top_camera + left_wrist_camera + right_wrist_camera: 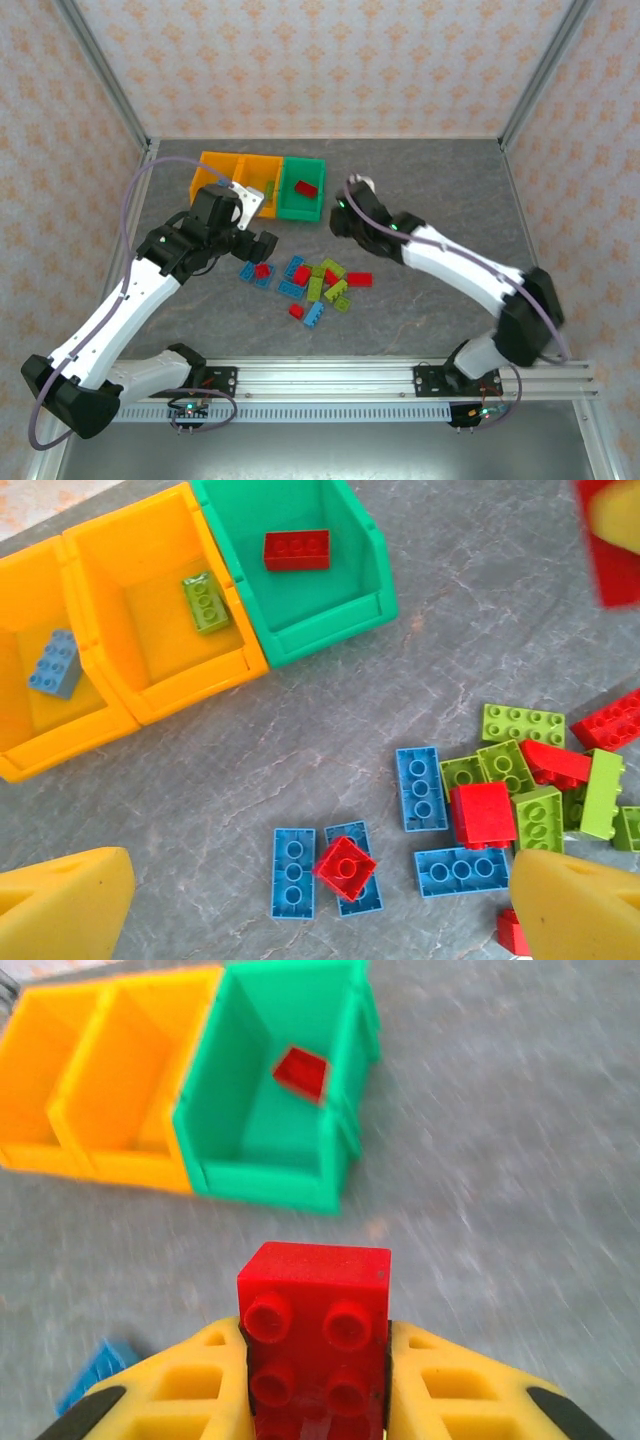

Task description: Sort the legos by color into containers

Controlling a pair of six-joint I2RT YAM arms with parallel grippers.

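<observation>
Three joined containers stand at the back: a left orange bin [20,600] holding a blue lego [55,665], a middle orange bin [150,615] holding a lime lego [205,602], and a green bin [330,630] holding a red lego [296,550]. Loose blue, red and lime legos [320,285] lie scattered mid-table. My left gripper [320,910] hangs open above two blue bricks and a small red brick [345,867] that rests on one of them. My right gripper [315,1385] is shut on a red lego [315,1325], in the air in front of the green bin [270,1175].
The bins [285,190] sit left of centre near the back wall. The brick pile lies between the two arms. Metal frame posts and patterned walls close in the grey tabletop; the right and back-right of it are bare.
</observation>
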